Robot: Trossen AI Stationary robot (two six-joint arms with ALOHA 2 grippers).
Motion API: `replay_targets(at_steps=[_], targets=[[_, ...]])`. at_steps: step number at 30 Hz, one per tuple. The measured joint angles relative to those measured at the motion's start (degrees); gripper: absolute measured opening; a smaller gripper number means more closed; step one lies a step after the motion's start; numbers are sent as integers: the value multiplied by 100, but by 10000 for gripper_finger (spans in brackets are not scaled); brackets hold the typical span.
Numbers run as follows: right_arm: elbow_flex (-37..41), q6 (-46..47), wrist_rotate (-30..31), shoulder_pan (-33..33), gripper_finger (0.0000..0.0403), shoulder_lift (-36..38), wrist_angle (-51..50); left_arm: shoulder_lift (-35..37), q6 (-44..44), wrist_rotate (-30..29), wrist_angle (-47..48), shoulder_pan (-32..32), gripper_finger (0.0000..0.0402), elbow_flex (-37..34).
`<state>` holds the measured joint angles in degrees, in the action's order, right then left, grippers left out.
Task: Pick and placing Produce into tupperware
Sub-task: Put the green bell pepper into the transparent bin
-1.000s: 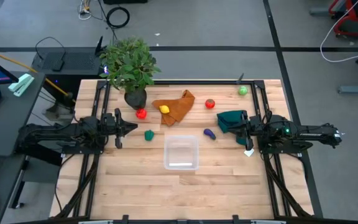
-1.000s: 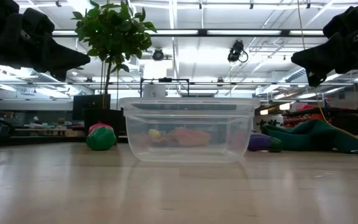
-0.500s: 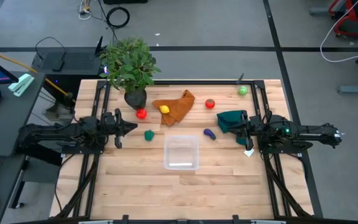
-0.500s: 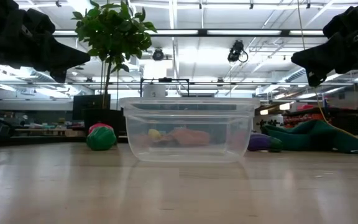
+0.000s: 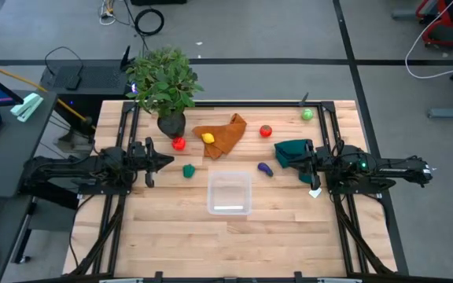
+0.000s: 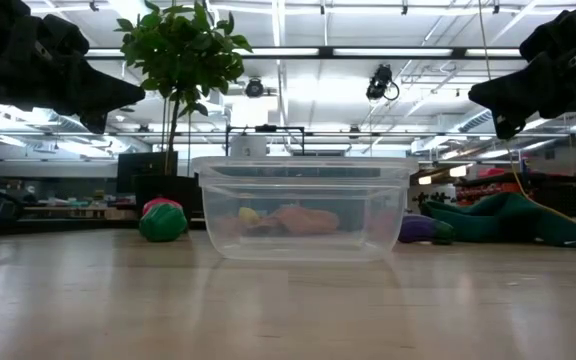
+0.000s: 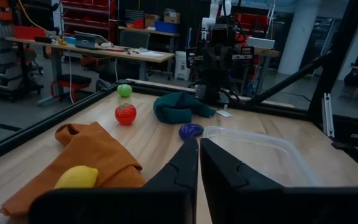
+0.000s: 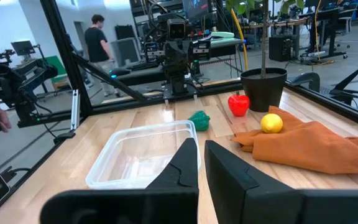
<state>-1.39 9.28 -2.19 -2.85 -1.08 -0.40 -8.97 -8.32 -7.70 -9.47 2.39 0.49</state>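
The clear tupperware (image 5: 229, 193) stands on its base at the table's middle, with nothing in it. Around its far side lie the produce: a green pepper (image 5: 188, 170), a red pepper (image 5: 179, 143), a yellow lemon (image 5: 208, 137) on an orange cloth (image 5: 225, 132), a red tomato (image 5: 266, 131), a green fruit (image 5: 307, 115) and a purple eggplant (image 5: 265, 168). My left gripper (image 5: 169, 163) hovers shut at the table's left, pointing level toward the middle. My right gripper (image 5: 299, 164) hovers shut at the right, beside a dark green cloth (image 5: 292, 150). Neither holds anything.
A potted plant (image 5: 163, 82) stands at the far left of the table. Black frame rails run along the left and right edges. Bare wood lies between the tupperware and the near edge. A person (image 8: 96, 38) stands in the room beyond the table.
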Motion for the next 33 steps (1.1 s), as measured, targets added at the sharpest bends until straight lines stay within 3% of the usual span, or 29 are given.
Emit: replay_targets(at_steps=[26, 33], targets=[[1, 2, 8, 2, 0, -2, 5, 0, -50, -12, 36, 0, 13, 2], [7, 175, 61, -4, 0, -2, 140, 0, -107, -63, -318, 0, 16, 1]])
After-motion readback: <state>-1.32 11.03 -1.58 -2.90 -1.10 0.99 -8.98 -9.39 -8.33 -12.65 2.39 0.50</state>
